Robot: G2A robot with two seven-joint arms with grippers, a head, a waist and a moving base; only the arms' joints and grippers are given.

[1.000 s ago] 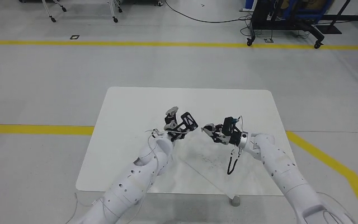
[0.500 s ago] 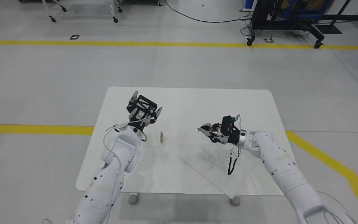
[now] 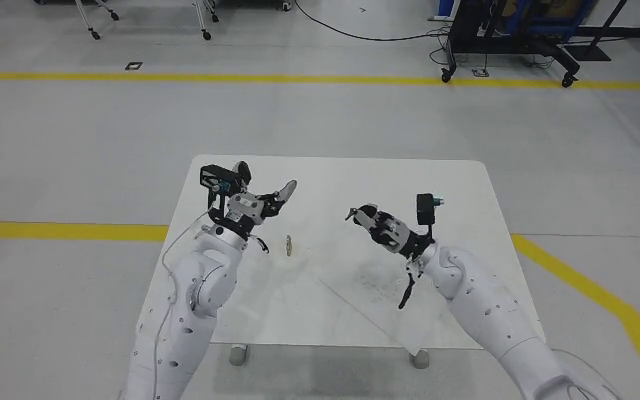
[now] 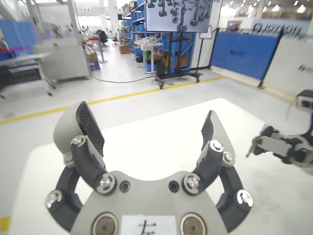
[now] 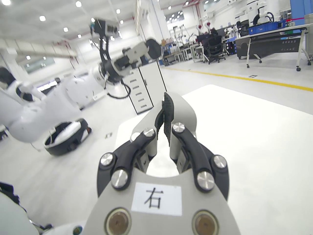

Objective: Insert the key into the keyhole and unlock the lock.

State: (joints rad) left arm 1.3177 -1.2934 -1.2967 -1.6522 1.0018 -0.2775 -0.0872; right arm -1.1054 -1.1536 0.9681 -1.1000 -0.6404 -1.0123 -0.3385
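Hovering over the left-centre part of the table [image 3: 450, 190] in the top view, the left claw [image 3: 264, 180] gapes wide, with nothing between its ribbed pads [image 4: 89, 125]. Just right of it and lower in the frame, the small lock [image 3: 288, 245] sits on the table, touched by neither arm. Right of centre, the right claw [image 3: 353, 213] is pinched narrow on a thin key [image 4: 249, 150] poking from its tip, well apart from the lock.

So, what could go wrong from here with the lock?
The lock lies loose on the table, the open left hand away from it, so a push could slide it. The right hand is shut on a thin key.
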